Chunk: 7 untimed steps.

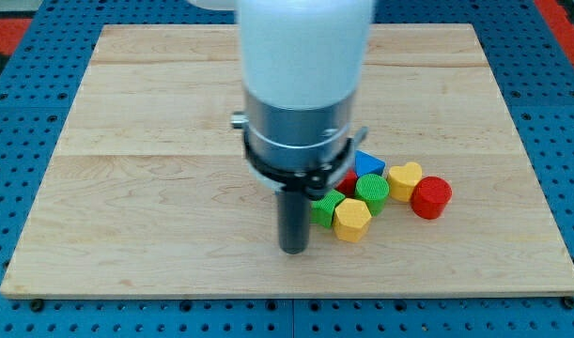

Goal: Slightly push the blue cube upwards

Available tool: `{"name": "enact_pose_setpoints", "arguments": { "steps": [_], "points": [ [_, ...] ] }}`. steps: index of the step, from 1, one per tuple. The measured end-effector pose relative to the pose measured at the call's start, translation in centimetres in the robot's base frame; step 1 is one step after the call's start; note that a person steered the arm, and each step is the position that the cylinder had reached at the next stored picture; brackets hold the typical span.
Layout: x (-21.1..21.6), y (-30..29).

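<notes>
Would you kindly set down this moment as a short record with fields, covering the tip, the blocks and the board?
tip: my tip rests on the wooden board, at the view's left of the cluster
nearest blocks: green block and yellow hexagonal block, just right of the tip
blue block: at the cluster's top, shape partly hidden by the arm
others: green ridged cylinder, yellow heart-shaped block, red cylinder, a red block mostly hidden
contact: cannot tell whether the tip touches any block

Arm [301, 84] hides part of blue block [367, 163] and red block [349, 181]
</notes>
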State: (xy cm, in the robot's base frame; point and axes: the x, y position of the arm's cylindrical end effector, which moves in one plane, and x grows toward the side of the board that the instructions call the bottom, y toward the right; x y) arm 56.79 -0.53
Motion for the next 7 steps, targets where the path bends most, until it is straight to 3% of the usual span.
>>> {"name": "enact_pose_setpoints", "arguments": {
  "steps": [4,7],
  "points": [
    [-1.1,-0.4],
    [-4.6,-1.1]
  ]
}}
